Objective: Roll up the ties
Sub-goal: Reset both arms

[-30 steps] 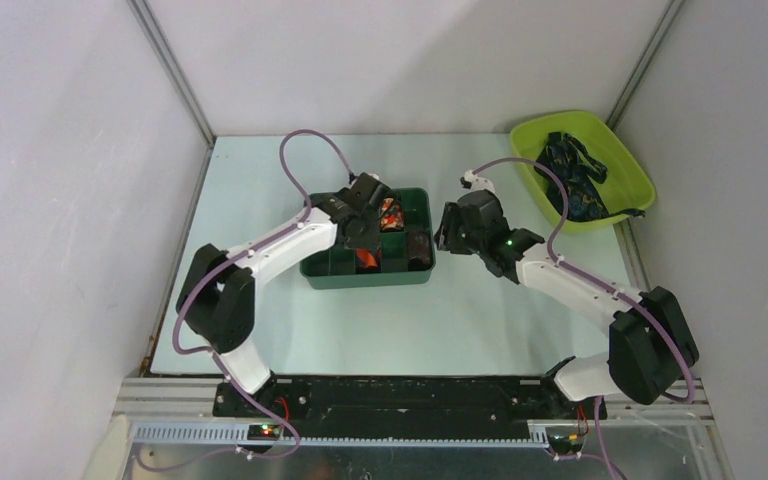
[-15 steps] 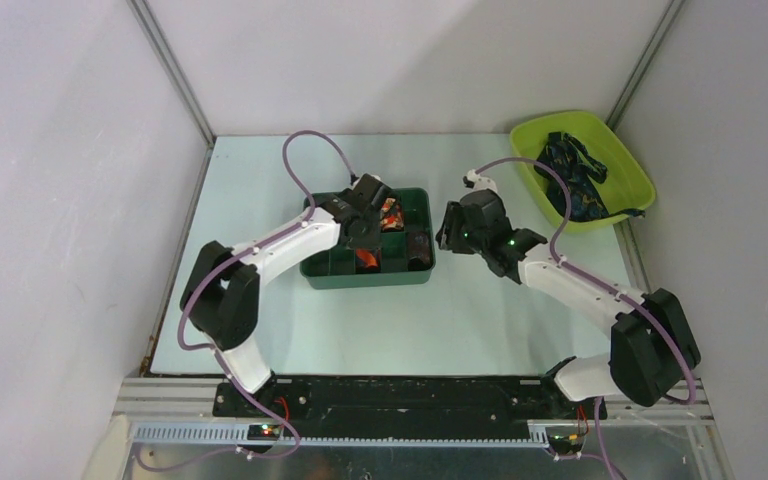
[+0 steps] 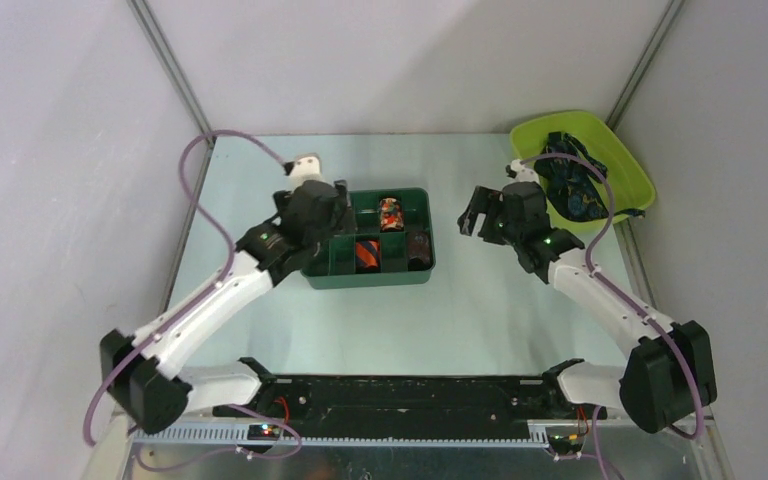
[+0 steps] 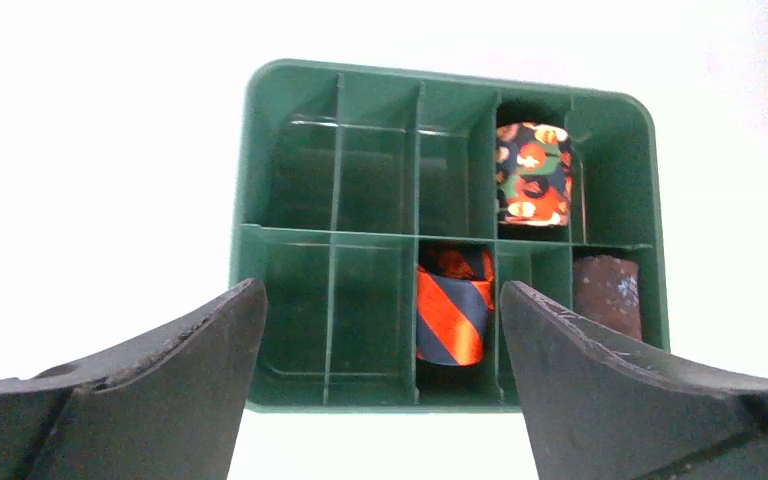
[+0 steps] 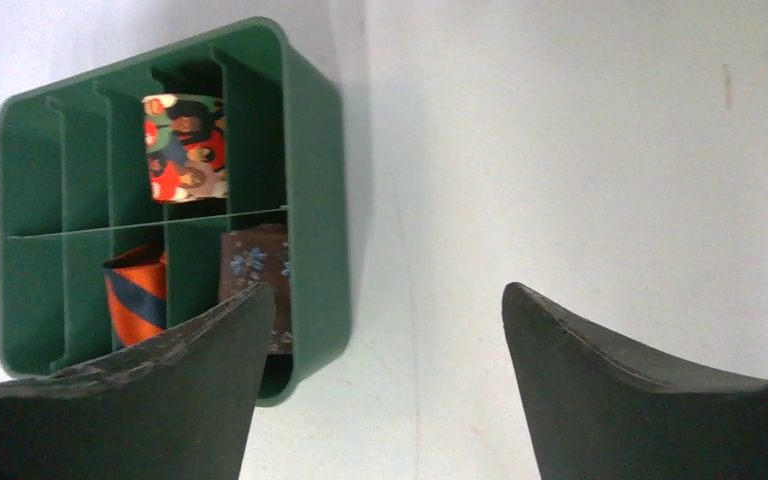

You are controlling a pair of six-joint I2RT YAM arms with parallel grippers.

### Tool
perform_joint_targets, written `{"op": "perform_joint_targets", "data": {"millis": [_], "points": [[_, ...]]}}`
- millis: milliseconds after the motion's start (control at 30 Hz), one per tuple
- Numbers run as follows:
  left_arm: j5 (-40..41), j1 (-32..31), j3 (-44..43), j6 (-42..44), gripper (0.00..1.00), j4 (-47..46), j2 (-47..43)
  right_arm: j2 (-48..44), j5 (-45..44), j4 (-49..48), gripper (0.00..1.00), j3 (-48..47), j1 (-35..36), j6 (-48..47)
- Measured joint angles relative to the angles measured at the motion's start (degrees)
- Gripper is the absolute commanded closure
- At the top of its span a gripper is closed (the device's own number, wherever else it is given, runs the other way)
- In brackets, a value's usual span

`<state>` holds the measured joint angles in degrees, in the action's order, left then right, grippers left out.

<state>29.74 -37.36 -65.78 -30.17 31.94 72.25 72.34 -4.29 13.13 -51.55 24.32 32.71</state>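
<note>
Found the left gripper drawn back from over the middle compartments of the green box to its left end, and opened wide from a narrower set. Noted the left arm now raised and out to the left, with its purple cable swung out that way. Observed the red-orange striped roll, partly covered before, now in plain sight in the near row. Found the right gripper shifted from the box's right side towards the lime tub, likewise opened wider.
</note>
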Motion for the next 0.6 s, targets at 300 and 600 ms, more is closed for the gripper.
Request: {"op": "perform_joint_targets", "data": {"millis": [300, 600], "points": [[11.1, 0.2, 15.7, -4.0, 0.00, -4.0, -13.7, -4.7, -1.1, 2.3, 0.01, 5.7, -2.7, -0.3], [13.7, 0.2, 24.4, -7.4, 0.00, -4.0, -19.3, -5.5, -3.1, 2.8, 0.01, 8.5, -2.7, -0.4]]}}
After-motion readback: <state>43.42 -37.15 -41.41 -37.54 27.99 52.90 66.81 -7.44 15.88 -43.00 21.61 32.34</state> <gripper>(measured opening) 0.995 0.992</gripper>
